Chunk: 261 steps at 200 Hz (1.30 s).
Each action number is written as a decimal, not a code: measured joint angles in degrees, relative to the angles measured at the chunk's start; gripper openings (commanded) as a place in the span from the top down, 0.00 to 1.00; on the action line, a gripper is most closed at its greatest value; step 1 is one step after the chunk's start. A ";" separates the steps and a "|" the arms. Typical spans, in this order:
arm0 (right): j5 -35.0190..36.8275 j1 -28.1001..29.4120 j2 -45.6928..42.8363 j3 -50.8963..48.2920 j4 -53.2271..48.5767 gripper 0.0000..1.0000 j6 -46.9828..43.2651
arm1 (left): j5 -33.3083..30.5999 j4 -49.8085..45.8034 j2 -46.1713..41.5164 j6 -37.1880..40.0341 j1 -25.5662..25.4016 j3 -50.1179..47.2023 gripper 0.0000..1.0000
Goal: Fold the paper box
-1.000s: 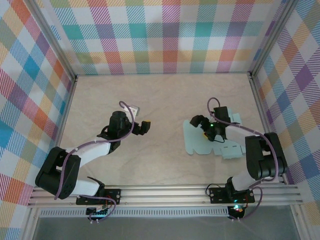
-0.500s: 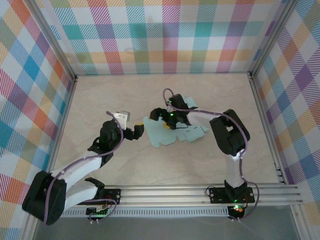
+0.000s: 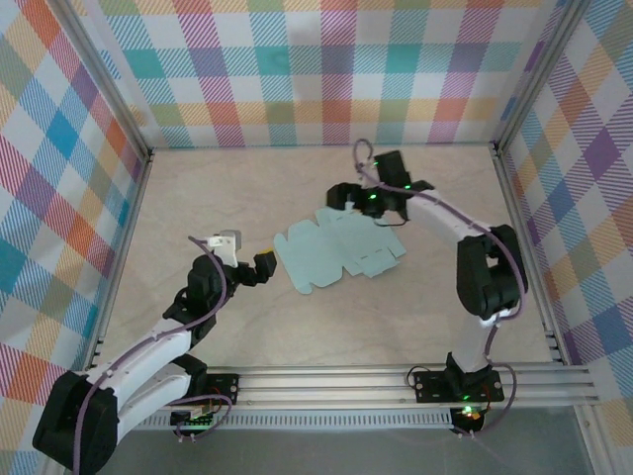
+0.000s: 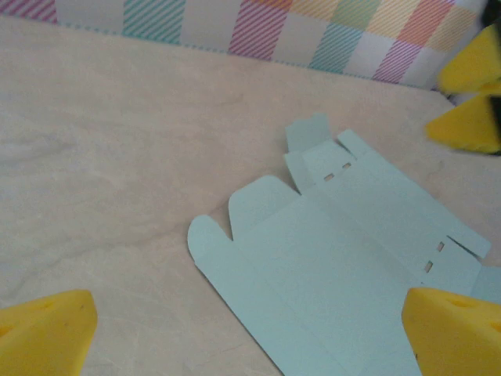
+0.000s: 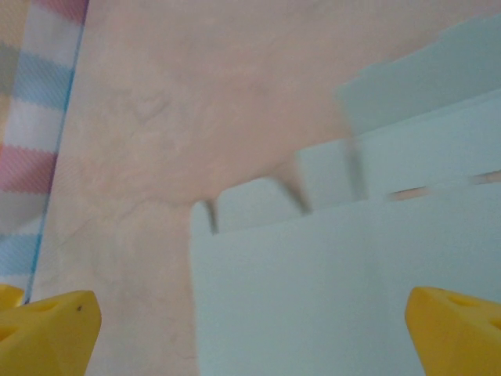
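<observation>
Beige table [image 3: 198, 198] bears the flat paper box [image 3: 336, 254], plaid walls [image 3: 326, 69] around.

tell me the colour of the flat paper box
Pale mint green; the paper box shows best in the left wrist view.

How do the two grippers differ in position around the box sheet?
The left gripper sits off the paper box's left end, by its rounded flaps; the right gripper is at its far edge. The left gripper points rightward at it, the right gripper leftward. Both are open, gripping nothing.

Bright even light, faint shadows (right wrist view blurred).
</observation>
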 measured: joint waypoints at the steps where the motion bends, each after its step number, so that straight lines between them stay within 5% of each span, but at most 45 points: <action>1: 0.00 -0.24 -0.04 0.00 -0.11 0.00 -0.11 | 0.02 -0.04 0.26 -0.15 0.00 0.13 0.00; 55: -2.91 -14.51 3.17 1.18 -12.11 0.00 -8.37 | 0.70 -3.02 18.27 -8.46 -0.61 12.68 0.01; 93: -5.16 -14.69 10.91 4.48 -18.45 0.06 -13.03 | 3.78 -3.56 30.73 -14.58 -3.34 20.48 0.31; 143: -7.56 -14.69 13.22 5.31 -21.46 0.20 -16.37 | 8.13 -4.85 40.46 -18.64 -6.19 27.56 0.55; 261: -3.96 -14.69 15.15 5.55 -21.40 0.25 -18.75 | 8.57 -4.63 45.33 -23.17 -6.51 26.75 0.55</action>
